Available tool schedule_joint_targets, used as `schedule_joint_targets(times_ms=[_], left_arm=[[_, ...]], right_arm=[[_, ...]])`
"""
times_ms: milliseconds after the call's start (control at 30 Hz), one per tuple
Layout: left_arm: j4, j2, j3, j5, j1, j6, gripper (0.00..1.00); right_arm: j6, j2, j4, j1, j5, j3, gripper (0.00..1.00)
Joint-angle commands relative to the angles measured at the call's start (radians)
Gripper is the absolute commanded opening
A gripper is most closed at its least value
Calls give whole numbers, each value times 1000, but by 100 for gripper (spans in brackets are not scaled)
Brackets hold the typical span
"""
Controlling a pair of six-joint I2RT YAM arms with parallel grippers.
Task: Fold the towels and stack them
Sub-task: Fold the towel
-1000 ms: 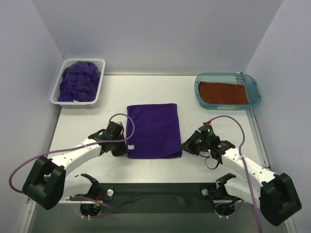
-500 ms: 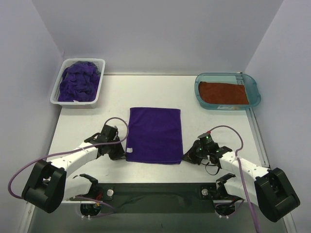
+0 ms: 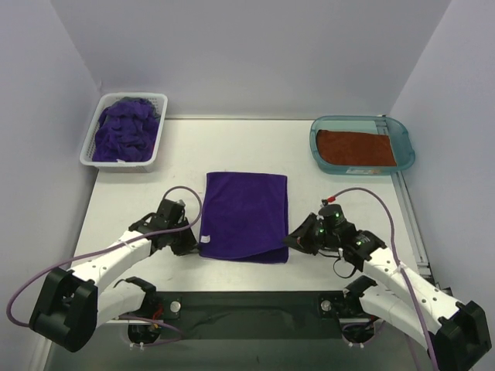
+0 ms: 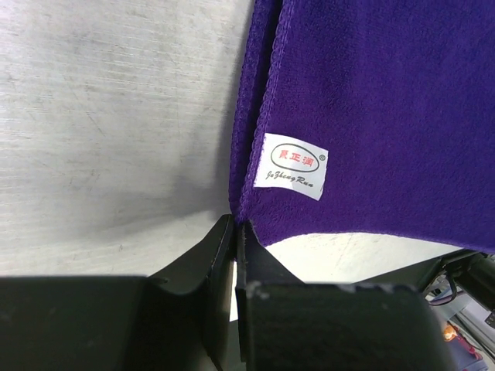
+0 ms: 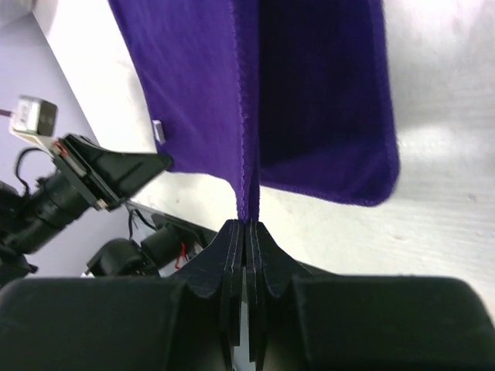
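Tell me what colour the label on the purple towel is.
The purple towel has a white label with red lettering; clearest in left wrist view.

A white slotted basket stands at the table's far-left corner; a teal tray far-right.

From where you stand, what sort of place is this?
Probably a lab test bench: a white table boxed in by plain walls, two arms mounted at its edge, a towel between them.

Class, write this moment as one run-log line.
step: fold | left pincer: shut on deep-purple terry-cloth towel, near-left corner | right pincer: shut on same towel, near-right corner
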Motion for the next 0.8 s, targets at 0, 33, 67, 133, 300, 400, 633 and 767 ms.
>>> schedule_joint_targets(times_ms=[0, 33, 67, 133, 300, 400, 633, 767], left_arm=[[-25, -24, 11, 13, 19, 2, 13], [-25, -28, 3, 13, 24, 4, 13], [-25, -30, -3, 13, 27, 4, 13], [-26, -32, -14, 18, 40, 10, 14], [-35, -42, -20, 21, 56, 24, 15], [-48, -50, -20, 19, 66, 28, 16], [-61, -52, -22, 16, 70, 25, 21], [-72, -56, -10, 18, 70, 33, 41]], right_arm=[[51, -58, -96, 26, -15, -61, 0], [50, -66, -109, 28, -15, -78, 0], [47, -69, -114, 28, -18, -119, 0], [47, -63, -114, 25, -15, -159, 2], [53, 2, -54, -6, -38, -247, 2], [47, 28, -50, -18, -49, -255, 4], [31, -18, -59, -23, -66, -250, 20], [-45, -60, -151, -23, -70, -174, 36]])
